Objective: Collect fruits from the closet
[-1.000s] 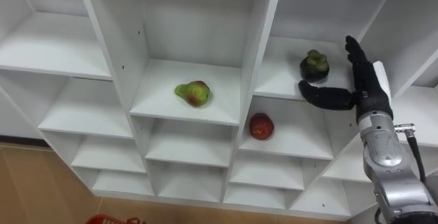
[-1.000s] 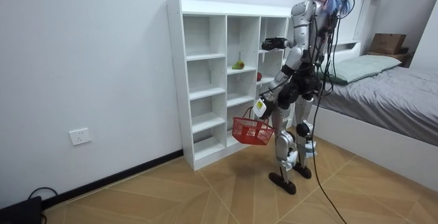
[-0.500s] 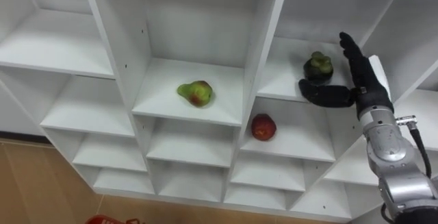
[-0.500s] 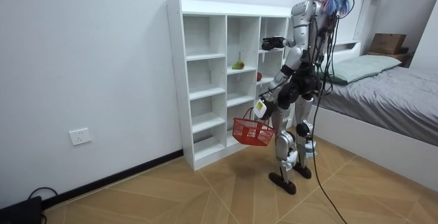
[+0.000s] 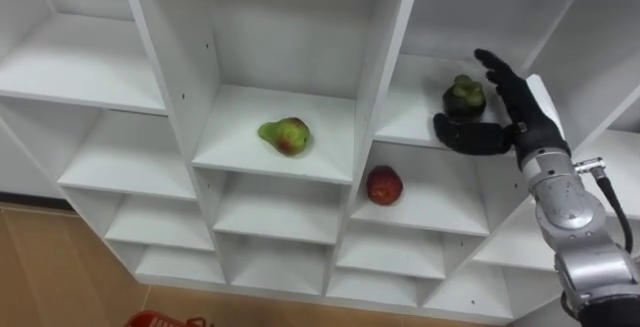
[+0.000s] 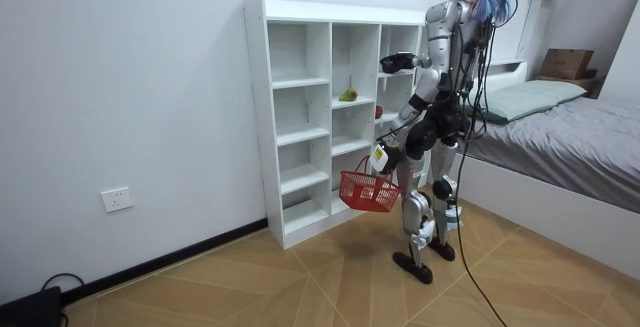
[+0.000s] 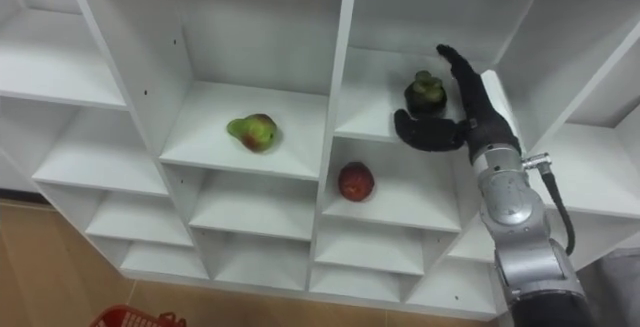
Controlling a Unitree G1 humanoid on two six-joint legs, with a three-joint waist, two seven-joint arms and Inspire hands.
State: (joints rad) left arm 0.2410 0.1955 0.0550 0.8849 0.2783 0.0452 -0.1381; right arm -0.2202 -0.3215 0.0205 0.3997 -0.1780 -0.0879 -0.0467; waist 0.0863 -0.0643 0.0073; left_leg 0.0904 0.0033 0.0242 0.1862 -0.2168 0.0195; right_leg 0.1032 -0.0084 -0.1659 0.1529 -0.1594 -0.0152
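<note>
Held the right hand (image 5: 512, 117) open beside the dark fruit (image 5: 464, 95) on the upper-right shelf (image 5: 415, 119), thumb beneath, apparently to cup it, pear (image 5: 283, 134) and apple (image 5: 383, 184) waiting mid-frame, basket (image 6: 368, 191) under the left hand (image 6: 382, 157), grip unreadable.

Tall white wooden cubby shelf unit (image 5: 385, 77) against wall. Robot stands before its end on room view's right; grey-covered bed (image 6: 570, 132) behind robot.

Green-red pear (image 5: 283, 135) on shelf in middle column. Dark round mangosteen (image 5: 464, 95) on shelf in next column right. Round red apple (image 5: 383, 184) in compartment directly below mangosteen.

Right hand (image 5: 515, 107) inside mangosteen's compartment: straight fingers just right of fruit, thumb before it; contact unclear.

Red plastic basket (image 6: 368, 190) hangs from left hand (image 6: 381, 155), low, before lower shelves.
</note>
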